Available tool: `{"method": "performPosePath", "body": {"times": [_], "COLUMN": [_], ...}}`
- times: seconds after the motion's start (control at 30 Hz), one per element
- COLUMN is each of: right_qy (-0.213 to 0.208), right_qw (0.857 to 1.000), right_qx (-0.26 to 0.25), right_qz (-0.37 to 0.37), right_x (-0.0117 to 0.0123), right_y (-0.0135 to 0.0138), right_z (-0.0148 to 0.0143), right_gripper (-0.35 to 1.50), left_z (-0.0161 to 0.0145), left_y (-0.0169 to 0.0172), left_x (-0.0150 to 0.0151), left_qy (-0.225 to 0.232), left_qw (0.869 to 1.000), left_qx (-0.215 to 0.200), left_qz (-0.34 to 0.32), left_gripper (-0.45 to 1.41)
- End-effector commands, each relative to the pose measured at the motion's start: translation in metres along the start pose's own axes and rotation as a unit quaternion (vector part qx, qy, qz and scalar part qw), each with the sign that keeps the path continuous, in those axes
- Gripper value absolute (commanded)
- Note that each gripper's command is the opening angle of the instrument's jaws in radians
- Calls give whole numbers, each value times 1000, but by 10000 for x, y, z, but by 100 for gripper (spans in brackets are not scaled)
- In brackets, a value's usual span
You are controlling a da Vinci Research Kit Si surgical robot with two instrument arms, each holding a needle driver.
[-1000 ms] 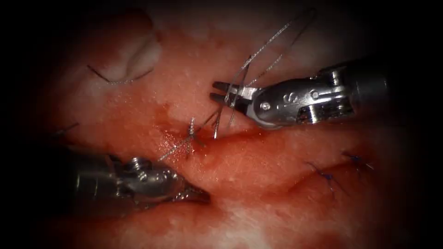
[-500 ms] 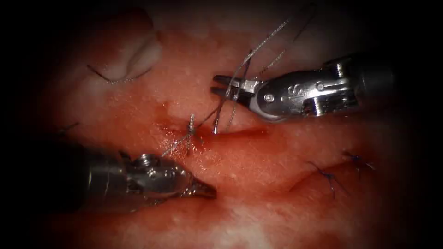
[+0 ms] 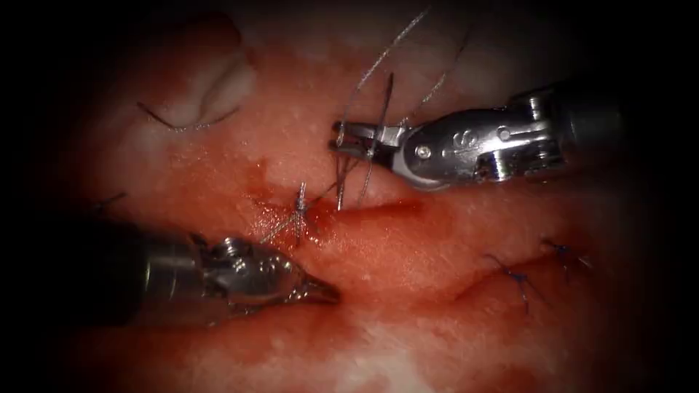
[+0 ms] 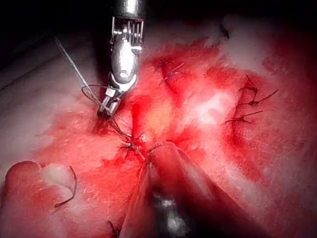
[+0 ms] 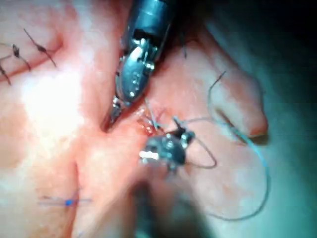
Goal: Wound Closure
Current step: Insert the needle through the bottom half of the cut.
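Right steel needle driver point(image 3: 341, 138), above the cut in the wet red pork tissue point(image 3: 408, 255), is carrying the grey braided thread point(image 3: 378, 62); loops are draping around its slightly open jaws. Left steel driver point(image 3: 320, 292), jaws together and holding nothing, is resting below the knot point(image 3: 300, 207). No needle identifiable. Judgement: keep thread tension even and avoid lifting the knot.
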Motion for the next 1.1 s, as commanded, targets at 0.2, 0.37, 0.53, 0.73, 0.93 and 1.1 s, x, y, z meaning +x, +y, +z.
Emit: {"method": "performPosePath", "body": {"times": [0.2,0.37,0.53,0.73,0.93,1.1], "right_qy": [2,2,4,8,12,28], "right_qw": [1000,1000,1000,1000,999,998], "right_qx": [-1,-2,0,12,27,53], "right_qz": [4,13,17,12,-13,-34], "right_x": [7,8,5,2,-4,-3], "right_y": [5,6,3,3,9,13], "right_z": [9,11,12,8,-1,3], "right_gripper": [-35,-35,-35,-35,-35,-35], "left_z": [12,13,12,11,10,10], "left_y": [-2,-6,-6,-6,-6,-5], "left_x": [-4,-7,-7,-8,-8,-8], "left_qy": [0,0,0,0,0,0], "left_qw": [1000,1000,1000,1000,1000,1000], "left_qx": [3,4,4,3,3,3], "left_qz": [-1,0,0,0,0,-1], "left_gripper": [-13,-12,-12,-12,-13,-13]}}
